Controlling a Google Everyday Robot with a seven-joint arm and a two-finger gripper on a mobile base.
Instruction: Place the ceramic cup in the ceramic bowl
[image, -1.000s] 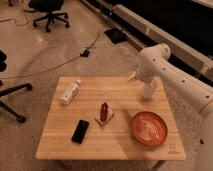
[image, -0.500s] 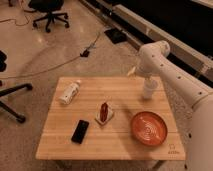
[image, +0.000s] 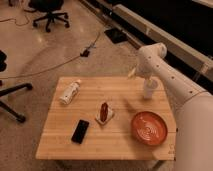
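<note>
Wooden counter (image: 60, 140). Ceramic bowl (image: 149, 128) near the front right corner, nothing in it. Tool (image: 148, 83) at the far right edge, down over the ceramic cup (image: 149, 93), which stands upright on the counter. Its grip: open. Step in hand looks like the grasp. Next: lift clear, carry forward to the bowl.

Views: only one camera view, so no part is shared with a second view.
Position: high above the wooden table (image: 60, 145), near the middle of its front side; the robot's white arm (image: 172, 85) comes in from the lower right corner.
Direction: it looks down and forward, across the table to the floor and the office chair (image: 50, 12) at the top.
Nearness: middle distance; the whole table top fits in.
Right part of the view: the gripper (image: 149, 82) is at the ceramic cup (image: 149, 92), behind the ceramic bowl (image: 149, 128).
</note>
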